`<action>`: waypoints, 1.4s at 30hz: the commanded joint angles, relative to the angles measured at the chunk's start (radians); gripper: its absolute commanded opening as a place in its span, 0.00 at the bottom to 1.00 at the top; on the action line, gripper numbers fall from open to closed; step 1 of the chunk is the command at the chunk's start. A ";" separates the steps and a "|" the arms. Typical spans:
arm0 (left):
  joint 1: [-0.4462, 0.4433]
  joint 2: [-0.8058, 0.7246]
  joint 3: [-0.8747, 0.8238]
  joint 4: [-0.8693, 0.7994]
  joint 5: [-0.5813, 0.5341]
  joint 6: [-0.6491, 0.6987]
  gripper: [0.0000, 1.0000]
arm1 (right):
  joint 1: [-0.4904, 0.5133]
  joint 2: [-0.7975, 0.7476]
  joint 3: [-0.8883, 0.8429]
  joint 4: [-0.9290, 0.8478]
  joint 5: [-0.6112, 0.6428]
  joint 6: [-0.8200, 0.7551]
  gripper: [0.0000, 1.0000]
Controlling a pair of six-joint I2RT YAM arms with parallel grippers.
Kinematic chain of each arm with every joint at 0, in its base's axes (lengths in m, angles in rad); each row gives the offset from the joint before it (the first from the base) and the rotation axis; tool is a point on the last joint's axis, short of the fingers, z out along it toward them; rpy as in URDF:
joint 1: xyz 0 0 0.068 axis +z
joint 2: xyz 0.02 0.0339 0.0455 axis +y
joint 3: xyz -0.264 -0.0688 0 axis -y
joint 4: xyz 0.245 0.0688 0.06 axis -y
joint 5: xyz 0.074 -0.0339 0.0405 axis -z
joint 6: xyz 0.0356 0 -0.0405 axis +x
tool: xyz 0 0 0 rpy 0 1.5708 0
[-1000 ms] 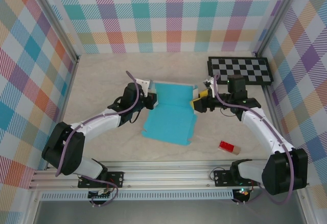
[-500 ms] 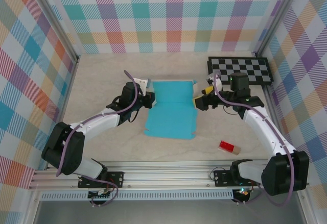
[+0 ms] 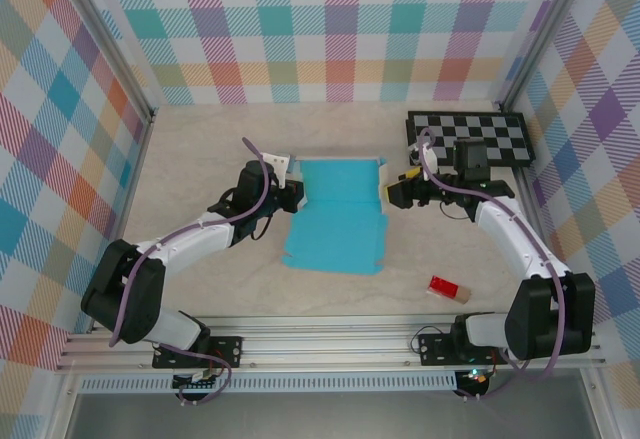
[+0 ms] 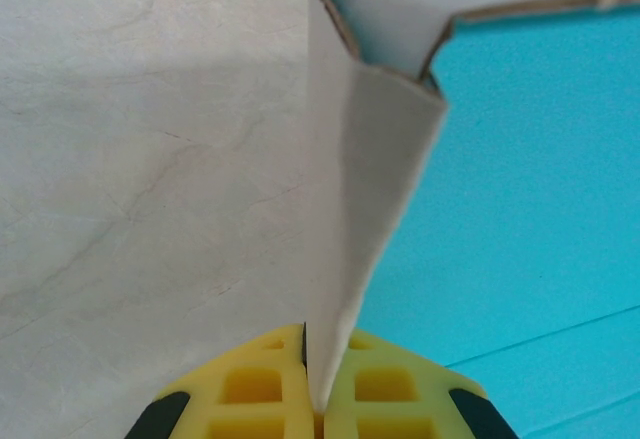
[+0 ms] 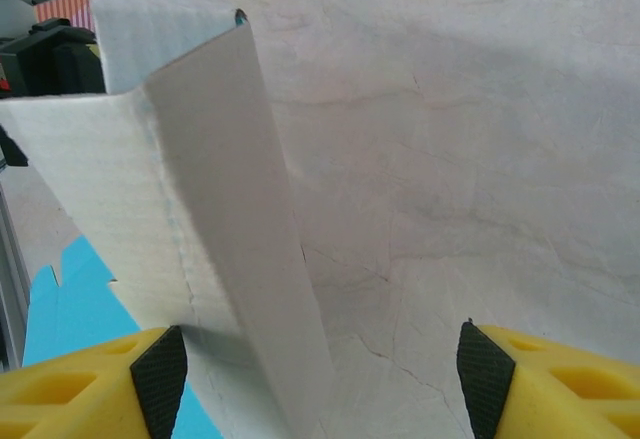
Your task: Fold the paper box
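Note:
The paper box [image 3: 335,214] lies flat in the middle of the table, teal face up, with white side flaps raised at its far corners. My left gripper [image 3: 292,194] is at its left edge. In the left wrist view the yellow fingers [image 4: 250,389] of the left gripper [image 4: 318,359] are shut on a standing white flap [image 4: 360,189], beside the teal panel [image 4: 530,209]. My right gripper [image 3: 393,194] is at the box's right edge. Its jaws [image 5: 322,374] stand open, and the right white flap [image 5: 230,209] rises between them, close to the left pad [image 5: 160,374].
A black-and-white checkerboard [image 3: 470,137] lies at the back right, just behind my right arm. A small red block [image 3: 444,288] sits near the front right. Plaid walls close in three sides, and an aluminium rail [image 3: 320,354] runs along the near edge.
The box's near end swung right, so it now lies square. My right gripper drew back a little to the right. The left gripper kept its hold and place.

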 commanded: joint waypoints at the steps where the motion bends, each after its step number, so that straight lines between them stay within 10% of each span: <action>1: 0.009 -0.016 0.001 0.038 0.028 -0.024 0.00 | 0.015 0.010 0.020 0.024 -0.031 0.001 0.72; 16: 0.009 -0.006 0.013 0.044 0.046 -0.045 0.00 | 0.111 0.014 0.007 0.109 0.109 0.040 0.52; 42: -0.066 0.029 0.094 -0.045 -0.116 -0.128 0.00 | 0.448 0.146 0.024 0.273 0.925 0.178 0.21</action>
